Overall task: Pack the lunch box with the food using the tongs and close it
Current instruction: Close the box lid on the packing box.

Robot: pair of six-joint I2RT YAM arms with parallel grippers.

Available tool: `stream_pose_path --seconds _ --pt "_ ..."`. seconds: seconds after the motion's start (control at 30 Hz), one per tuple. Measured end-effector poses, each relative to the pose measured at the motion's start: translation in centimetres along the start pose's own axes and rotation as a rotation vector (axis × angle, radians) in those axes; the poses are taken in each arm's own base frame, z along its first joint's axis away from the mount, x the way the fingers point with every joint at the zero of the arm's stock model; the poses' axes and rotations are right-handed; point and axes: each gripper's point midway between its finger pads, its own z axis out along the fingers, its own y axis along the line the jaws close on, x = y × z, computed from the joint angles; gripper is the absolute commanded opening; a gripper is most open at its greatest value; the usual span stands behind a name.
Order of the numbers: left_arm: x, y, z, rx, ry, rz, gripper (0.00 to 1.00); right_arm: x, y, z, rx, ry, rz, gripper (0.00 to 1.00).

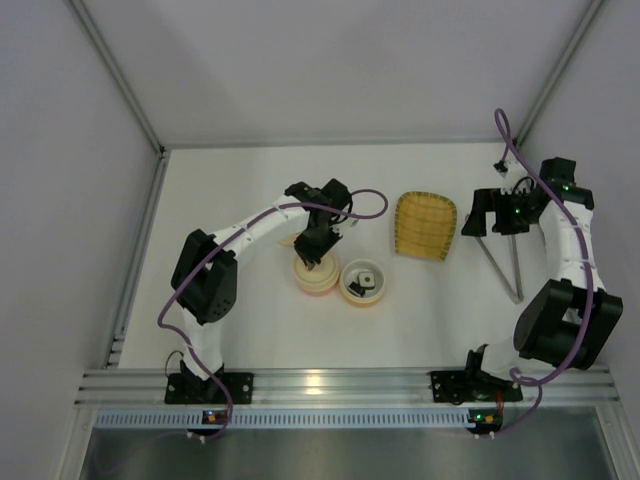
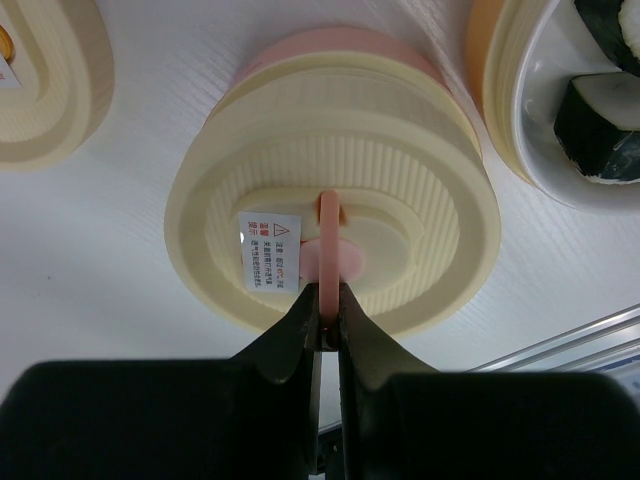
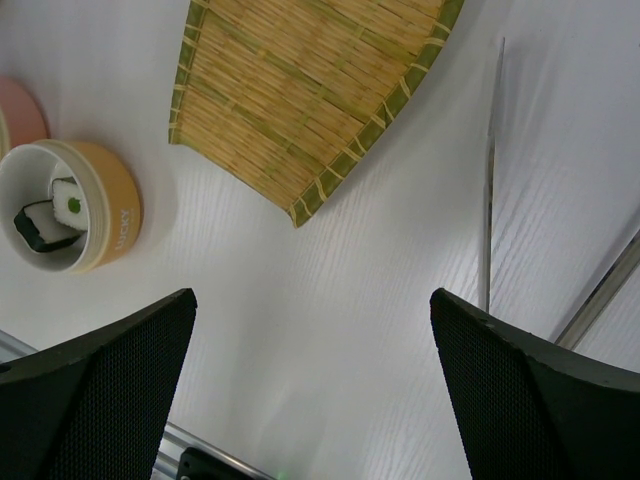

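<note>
The lunch box's pink tier [image 1: 315,277] carries a ribbed cream lid [image 2: 330,190]. My left gripper [image 2: 328,300] is shut on that lid's thin pink handle [image 2: 328,245], right above the tier. To its right, the orange tier [image 1: 363,284] stands uncovered with two black-and-white sushi pieces [image 3: 45,225] inside; they also show at the right edge of the left wrist view [image 2: 600,125]. The silver tongs [image 1: 505,265] lie in a narrow V on the table at the right. My right gripper [image 3: 312,295] hangs open and empty near their far end, above bare table.
A yellow bamboo tray [image 1: 425,225] lies between the tiers and the tongs. A second cream lid [image 2: 40,80] rests on the table behind the pink tier. An aluminium rail [image 1: 330,385] runs along the near table edge, and walls close in the sides.
</note>
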Motion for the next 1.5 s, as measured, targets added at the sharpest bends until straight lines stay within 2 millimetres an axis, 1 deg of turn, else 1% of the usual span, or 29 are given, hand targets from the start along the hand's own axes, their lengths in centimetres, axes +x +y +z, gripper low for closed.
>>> stream_pose_path --seconds 0.47,0.8,0.93,1.17,1.5 --pt "-0.03 -0.63 -0.01 0.036 -0.002 0.000 0.02 0.42 -0.08 0.35 -0.004 0.011 0.008 0.99" --pt "-0.05 -0.56 -0.01 0.032 -0.002 0.000 0.02 0.42 -0.08 0.35 -0.004 0.011 0.008 0.99" --pt "-0.04 -0.24 0.02 0.014 -0.002 0.000 0.02 0.42 -0.08 0.35 -0.004 0.011 0.008 0.99" --pt "-0.05 -0.10 0.07 0.006 -0.002 0.000 0.07 0.42 -0.08 0.35 -0.004 0.011 0.008 0.99" --pt "-0.04 -0.38 0.14 0.022 -0.003 0.000 0.08 0.42 -0.08 0.35 -0.004 0.011 0.008 0.99"
